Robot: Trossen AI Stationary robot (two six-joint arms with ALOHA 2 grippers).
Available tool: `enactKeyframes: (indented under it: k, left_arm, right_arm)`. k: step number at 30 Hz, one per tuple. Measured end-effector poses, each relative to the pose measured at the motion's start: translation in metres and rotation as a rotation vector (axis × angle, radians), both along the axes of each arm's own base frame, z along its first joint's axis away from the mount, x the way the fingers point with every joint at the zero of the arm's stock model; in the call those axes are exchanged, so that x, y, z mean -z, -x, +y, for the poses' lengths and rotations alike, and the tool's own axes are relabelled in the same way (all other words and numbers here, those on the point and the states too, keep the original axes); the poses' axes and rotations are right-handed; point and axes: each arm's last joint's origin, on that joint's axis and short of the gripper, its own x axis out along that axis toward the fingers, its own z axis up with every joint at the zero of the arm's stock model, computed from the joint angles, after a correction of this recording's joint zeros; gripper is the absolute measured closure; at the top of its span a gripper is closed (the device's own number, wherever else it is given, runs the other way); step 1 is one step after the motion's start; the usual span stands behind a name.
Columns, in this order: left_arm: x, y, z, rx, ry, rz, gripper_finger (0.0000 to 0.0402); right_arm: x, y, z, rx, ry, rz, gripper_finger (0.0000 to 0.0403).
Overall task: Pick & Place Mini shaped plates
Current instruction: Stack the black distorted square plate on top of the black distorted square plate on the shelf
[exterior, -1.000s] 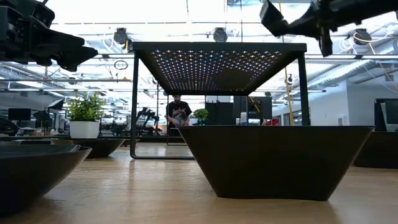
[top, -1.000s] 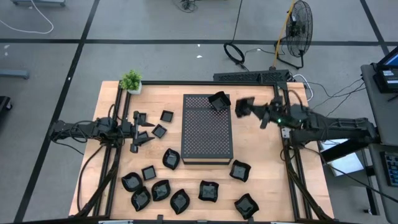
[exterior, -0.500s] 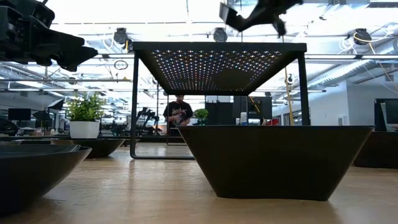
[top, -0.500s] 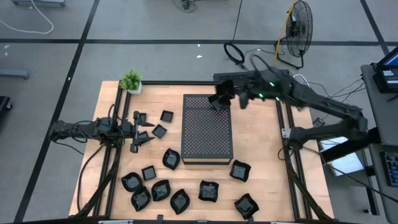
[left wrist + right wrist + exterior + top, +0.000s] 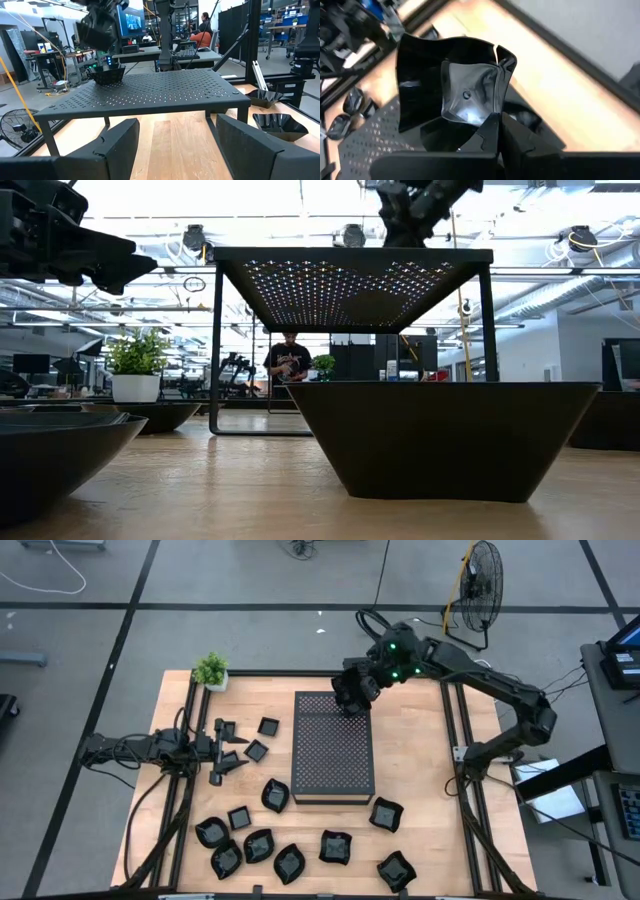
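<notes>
My right gripper hangs over the far right corner of the dark perforated box, shut on a glossy black mini plate with a wavy rim. Another plate rests by its base on that corner of the box top, below the held one. Several more plates lie on the table near the front edge and left of the box. My left gripper waits open at the table's left side, pointing level toward the box. My right gripper pinches the held plate's rim between its two fingers, which slant down from the table's far right. The plate is lifted clear above the box top and tilted, its hollow side turned back toward the wrist.
A small potted plant stands at the far left corner. Black frame rails run along the table's left and right sides. Bare wood lies right of the box. A person is in the room far behind the table.
My right gripper has carried the plate from the right of the box toward the table's far and left edges, to above the box's far right corner. It has tipped from level to slanting downward and stayed shut on the plate.
</notes>
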Motion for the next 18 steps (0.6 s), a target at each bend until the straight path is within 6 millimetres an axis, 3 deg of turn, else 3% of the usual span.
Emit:
enactKeyframes:
  k: [18]
  left_arm:
    - [0.0001, 0.0000, 0.0000, 0.000, 0.000, 0.001, 0.0133]
  right_arm:
    - [0.0089, 0.0032, -0.0029, -0.019, -0.032, 0.072, 0.0403]
